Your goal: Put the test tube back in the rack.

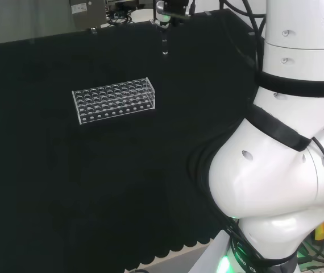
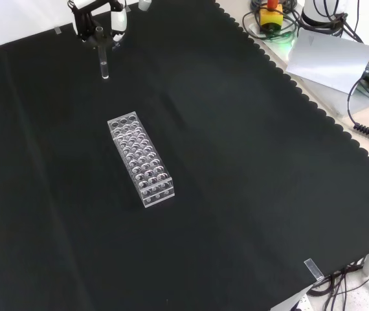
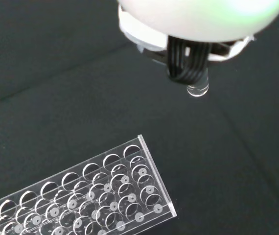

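Front view: hand (image 2: pixel 100 23), partly cut off, grips test tube (image 2: pixel 103 65); rack (image 2: pixel 140 159) apart.

— Where's the hand (image 2: pixel 100 23)?
— At the top left of the front view, high over the cloth, fingers (image 2: pixel 118 19) curled.
— And the arm?
— Its white links (image 1: pixel 287 142) rise on the head view's right

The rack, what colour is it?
The rack is clear, see-through plastic; front view shows it best.
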`<state>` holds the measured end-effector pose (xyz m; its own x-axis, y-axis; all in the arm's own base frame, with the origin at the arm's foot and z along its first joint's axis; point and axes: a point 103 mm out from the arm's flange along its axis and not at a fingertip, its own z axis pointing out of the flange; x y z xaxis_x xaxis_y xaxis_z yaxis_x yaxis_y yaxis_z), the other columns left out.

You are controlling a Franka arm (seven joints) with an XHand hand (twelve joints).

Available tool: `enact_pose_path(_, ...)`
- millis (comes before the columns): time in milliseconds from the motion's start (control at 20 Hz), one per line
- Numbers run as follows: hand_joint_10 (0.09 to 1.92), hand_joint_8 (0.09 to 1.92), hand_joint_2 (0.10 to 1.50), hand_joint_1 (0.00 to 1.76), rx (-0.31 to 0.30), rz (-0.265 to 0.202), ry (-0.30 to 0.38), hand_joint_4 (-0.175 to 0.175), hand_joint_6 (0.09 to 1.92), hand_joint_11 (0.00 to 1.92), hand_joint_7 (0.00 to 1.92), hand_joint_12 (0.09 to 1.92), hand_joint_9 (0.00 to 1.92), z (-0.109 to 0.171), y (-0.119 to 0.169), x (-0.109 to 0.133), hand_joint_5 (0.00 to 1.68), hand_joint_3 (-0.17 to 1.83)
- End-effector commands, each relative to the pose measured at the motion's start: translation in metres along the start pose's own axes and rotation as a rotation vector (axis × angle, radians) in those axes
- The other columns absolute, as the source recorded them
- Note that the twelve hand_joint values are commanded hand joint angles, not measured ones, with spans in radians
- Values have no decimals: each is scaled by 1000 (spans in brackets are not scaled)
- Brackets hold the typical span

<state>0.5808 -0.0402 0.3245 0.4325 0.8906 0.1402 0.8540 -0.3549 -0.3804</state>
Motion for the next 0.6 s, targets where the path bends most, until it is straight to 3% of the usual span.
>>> enact_pose_path(50, 503, 788, 567, 1433, 17, -11, 17, -175, 655, 971, 1359, 1167, 1318, 8, -1, 8, 1279, 764)
enact_pose_path(600, 502, 788, 567, 1433, 75, -40, 45, -175, 654, 969, 1360, 1168, 1318, 44, 10, 28, 1279, 764)
